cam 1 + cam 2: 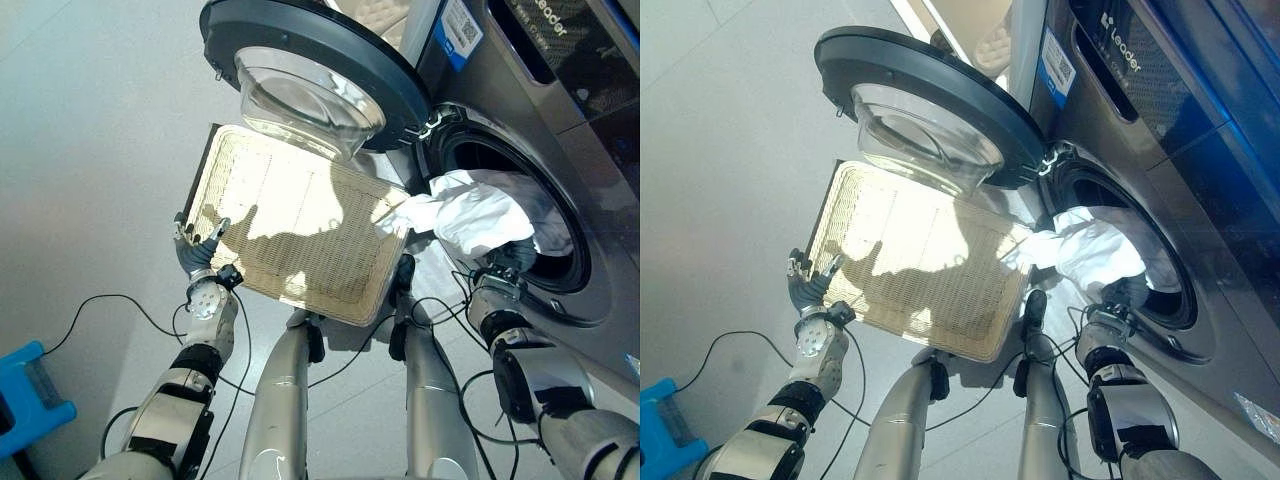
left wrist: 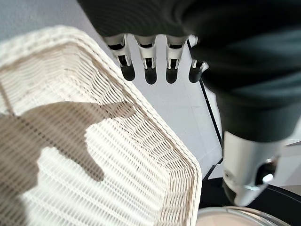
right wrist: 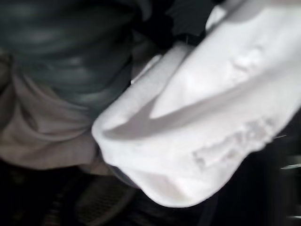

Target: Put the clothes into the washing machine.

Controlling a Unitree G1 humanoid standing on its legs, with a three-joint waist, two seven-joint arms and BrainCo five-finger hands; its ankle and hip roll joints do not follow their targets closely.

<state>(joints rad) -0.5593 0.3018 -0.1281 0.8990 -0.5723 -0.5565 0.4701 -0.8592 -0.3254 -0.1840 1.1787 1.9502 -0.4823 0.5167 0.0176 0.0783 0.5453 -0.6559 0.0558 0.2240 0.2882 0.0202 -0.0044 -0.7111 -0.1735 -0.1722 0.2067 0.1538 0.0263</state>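
Note:
A white garment point(image 1: 470, 215) hangs half out of the washing machine's round drum opening point(image 1: 478, 158), one end trailing over the lip toward the basket. My right hand point(image 1: 508, 262) is at the lower edge of the opening, pressed in under the garment; its wrist view shows its dark cover against the white cloth point(image 3: 211, 108). A shallow, empty wicker basket point(image 1: 310, 215) lies in front of the machine. My left hand point(image 1: 197, 255) hovers at the basket's near left corner, open, with straight fingers point(image 2: 150, 70) just off the woven rim point(image 2: 155, 136).
The machine's door point(image 1: 310, 60) stands swung wide, its glass bowl point(image 1: 305, 100) overhanging the basket's far edge. A blue stool point(image 1: 30, 395) sits on the grey floor at lower left. Bare floor stretches to the left of the basket.

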